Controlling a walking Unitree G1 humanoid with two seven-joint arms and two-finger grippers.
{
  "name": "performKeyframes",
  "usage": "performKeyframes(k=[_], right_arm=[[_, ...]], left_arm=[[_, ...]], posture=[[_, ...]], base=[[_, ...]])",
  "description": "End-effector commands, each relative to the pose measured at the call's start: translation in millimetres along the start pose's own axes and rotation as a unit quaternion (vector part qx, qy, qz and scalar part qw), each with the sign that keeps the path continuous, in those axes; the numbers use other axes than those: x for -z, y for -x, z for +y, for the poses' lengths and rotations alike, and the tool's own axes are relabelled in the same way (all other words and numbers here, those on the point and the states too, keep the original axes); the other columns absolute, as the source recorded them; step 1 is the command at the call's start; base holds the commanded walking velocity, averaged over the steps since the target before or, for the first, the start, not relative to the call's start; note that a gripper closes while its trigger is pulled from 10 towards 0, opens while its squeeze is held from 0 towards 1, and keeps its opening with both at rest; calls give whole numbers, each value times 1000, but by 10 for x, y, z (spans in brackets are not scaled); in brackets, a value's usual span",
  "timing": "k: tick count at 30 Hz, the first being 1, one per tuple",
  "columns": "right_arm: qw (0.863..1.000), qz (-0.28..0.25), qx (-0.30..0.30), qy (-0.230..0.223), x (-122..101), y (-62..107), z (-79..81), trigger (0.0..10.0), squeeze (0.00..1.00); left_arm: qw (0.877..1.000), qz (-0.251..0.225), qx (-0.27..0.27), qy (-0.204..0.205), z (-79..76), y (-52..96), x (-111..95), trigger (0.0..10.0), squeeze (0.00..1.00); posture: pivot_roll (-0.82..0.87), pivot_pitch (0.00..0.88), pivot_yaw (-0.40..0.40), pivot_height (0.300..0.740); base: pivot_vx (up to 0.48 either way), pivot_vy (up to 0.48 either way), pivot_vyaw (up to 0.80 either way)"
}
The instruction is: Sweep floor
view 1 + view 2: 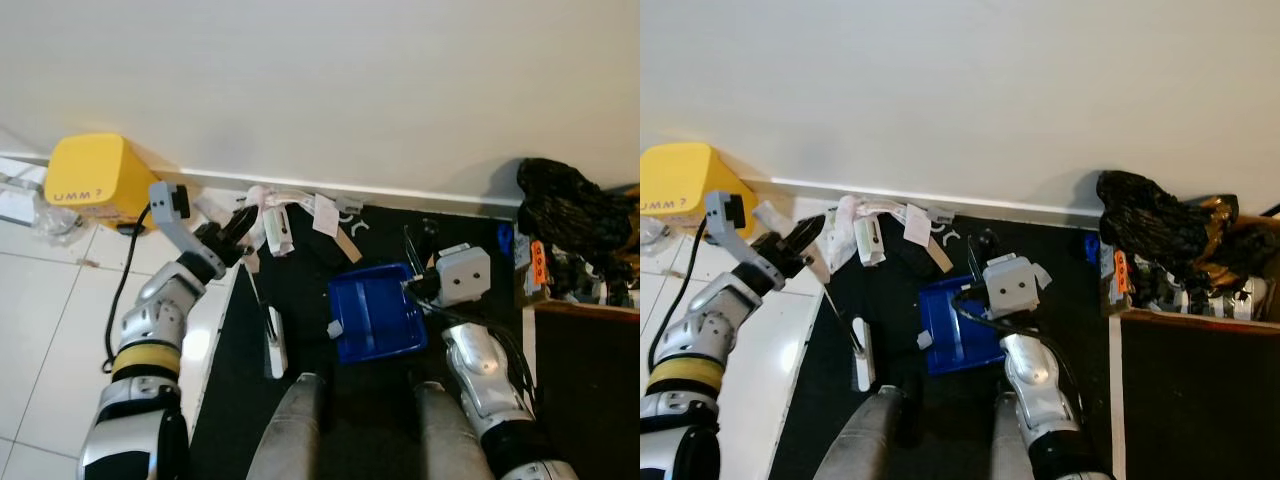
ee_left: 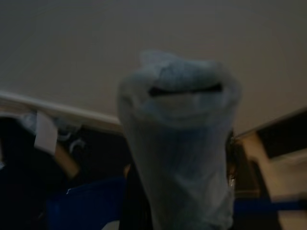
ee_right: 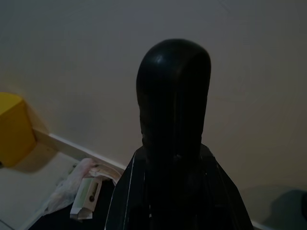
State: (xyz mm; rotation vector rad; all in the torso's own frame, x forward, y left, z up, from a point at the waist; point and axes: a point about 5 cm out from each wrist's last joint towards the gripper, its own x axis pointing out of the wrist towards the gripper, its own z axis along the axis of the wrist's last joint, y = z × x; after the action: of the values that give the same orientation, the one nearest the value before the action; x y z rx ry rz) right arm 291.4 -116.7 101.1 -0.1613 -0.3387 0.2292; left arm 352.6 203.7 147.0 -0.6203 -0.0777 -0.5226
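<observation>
The head views showed the left gripper [image 1: 236, 226] clamped on a thin broom [image 1: 262, 310] beside the litter [image 1: 285, 225] by the wall. The right gripper's jaws were hidden behind its camera; it reached the blue dustpan [image 1: 375, 312] — a dark handle [image 3: 172, 120] blocked its wrist view.

Yellow box [image 1: 88, 176] by wall: dark print reads approx "UMM ?". Other labels too small/blurred.

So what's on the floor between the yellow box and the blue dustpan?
Between the yellow box and the blue dustpan, the left eye view shows the left gripper and a pile of paper litter along the wall.
</observation>
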Motion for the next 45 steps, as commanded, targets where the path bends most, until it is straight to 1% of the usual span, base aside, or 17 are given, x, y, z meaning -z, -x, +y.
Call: performKeyframes(k=[1, 3, 4, 5, 7, 16, 18, 22, 23, 24, 25, 26, 28, 29, 37, 38, 45], right_arm=[[993, 111, -6, -24, 348, 301, 86, 10000, 0], [993, 112, -7, -23, 349, 315, 82, 10000, 0], [993, 112, -7, -23, 349, 315, 82, 10000, 0], [993, 113, -7, -22, 351, 323, 78, 10000, 0], [993, 114, -8, -22, 351, 317, 74, 10000, 0], [994, 110, -10, -22, 335, 250, 83, 10000, 0], [993, 111, -11, -24, 335, 246, 95, 10000, 0], [993, 112, -12, -25, 337, 245, 100, 10000, 0], [993, 112, -12, -25, 341, 242, 104, 10000, 0], [993, 112, -12, -25, 341, 242, 104, 10000, 0], [993, 113, -13, -27, 348, 226, 117, 10000, 0], [993, 113, -13, -27, 348, 226, 117, 10000, 0], [993, 114, -13, -29, 353, 215, 126, 10000, 0], [993, 114, -14, -30, 353, 211, 130, 10000, 0], [993, 115, -23, -34, 347, 193, 185, 10000, 0], [993, 113, -25, -34, 334, 184, 192, 10000, 0], [993, 108, -28, -32, 308, 160, 189, 10000, 0]], left_arm=[[996, -24, 6, 90, -37, -5, 174, 10000, 0], [987, -51, 29, 148, -154, -98, 195, 10000, 0], [987, -51, 29, 148, -154, -98, 195, 10000, 0], [974, -74, 58, 204, -305, -202, 212, 10000, 0], [967, -77, 83, 227, -423, -274, 242, 10000, 0], [958, -81, 124, 246, -627, -357, 239, 10000, 0], [960, -100, 142, 218, -640, -289, -41, 10000, 0], [964, -101, 147, 197, -636, -230, -177, 10000, 0], [971, -94, 149, 161, -602, -169, -277, 10000, 0], [971, -94, 149, 161, -602, -169, -277, 10000, 0], [988, -51, 142, 38, -476, 15, -514, 10000, 0], [988, -51, 142, 38, -476, 15, -514, 10000, 0], [990, -12, 133, -48, -390, 130, -622, 10000, 0], [990, -3, 128, -65, -362, 158, -636, 10000, 0], [996, -10, 76, -38, -181, 118, -366, 10000, 0], [998, -18, 51, -10, -128, 79, -201, 10000, 0], [998, -46, 7, 47, -53, -19, -19, 10000, 0]], posture=[[9, 472, 120, 740], [2, 470, 117, 740], [2, 470, 117, 740], [2, 466, 112, 740], [1, 466, 111, 740], [19, 444, 112, 740], [39, 427, 116, 740], [47, 423, 119, 740], [59, 418, 123, 740], [59, 418, 123, 740], [73, 417, 127, 740], [73, 417, 127, 740], [87, 421, 124, 740], [92, 424, 121, 740], [73, 439, 105, 740], [55, 446, 99, 740], [18, 469, 91, 740]], base=[[0, 0, 0], [0, 0, 0], [0, 0, 0], [0, 0, 0], [0, 0, 0], [0, 0, 0], [0, 0, 0], [0, 0, 0], [0, 0, 0], [0, 0, 0], [0, 0, 0], [0, 0, 0], [0, 0, 0], [0, 0, 0], [0, 0, 0], [0, 0, 0], [0, 0, 0]])
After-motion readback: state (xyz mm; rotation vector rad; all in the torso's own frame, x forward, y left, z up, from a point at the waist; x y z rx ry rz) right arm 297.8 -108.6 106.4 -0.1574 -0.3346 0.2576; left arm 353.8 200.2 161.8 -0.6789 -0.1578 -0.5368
